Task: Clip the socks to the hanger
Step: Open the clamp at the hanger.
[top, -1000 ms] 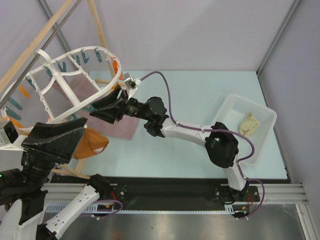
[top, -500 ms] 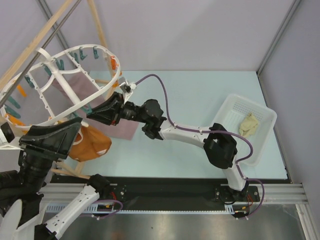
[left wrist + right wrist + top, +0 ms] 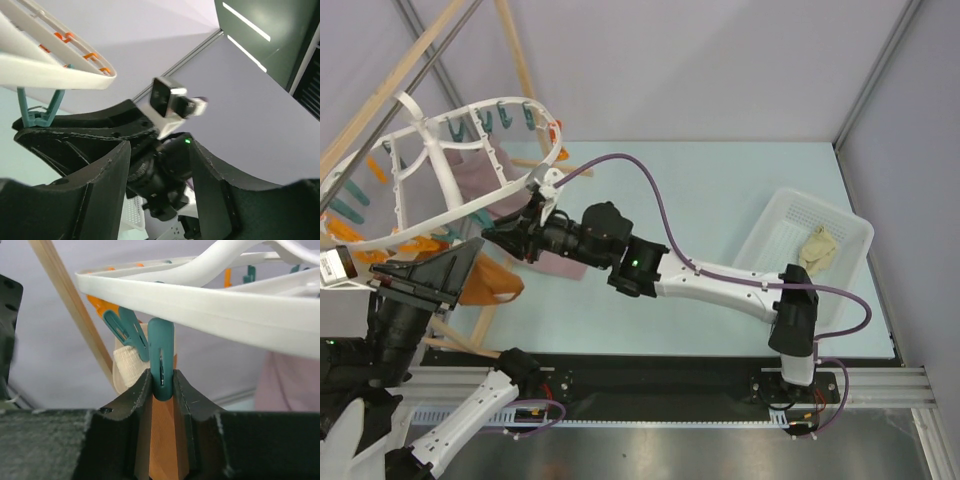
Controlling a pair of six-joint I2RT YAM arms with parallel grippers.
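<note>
**Surroundings.** The hanger [image 3: 432, 150] hangs tilted at the upper left of the table [image 3: 720, 190], inside a wooden frame [image 3: 520, 60]. A mauve-pink cloth [image 3: 485, 172] hangs below its far side. An orange-brown cloth [image 3: 488, 285] hangs below its near side, just beside the left tool [image 3: 430, 272]. The right arm extends across the table, with the right tool [image 3: 502, 232] under the near rim of the hanger. A white basket [image 3: 850, 235] stands at the right edge of the table, well apart from the hanger. One sock [image 3: 818, 247] lies crumpled in it.

**Right wrist view.** The right tool is pressed together on the lower end of a teal peg [image 3: 161, 352] that hangs from the hanger rim. Just to its left, a neighbouring peg [image 3: 127, 330] grips a second sock [image 3: 126, 369]. The orange-brown cloth fills the gap behind the fingers. The top view does not show this sock, because the rim and the right arm cover it.

**Left wrist view.** The left tool is spread, with nothing between its fingers. The right arm's wrist and its camera [image 3: 167, 100] show through the gap and block most of the view beyond. Only a corner of the basket shows below them.
</note>
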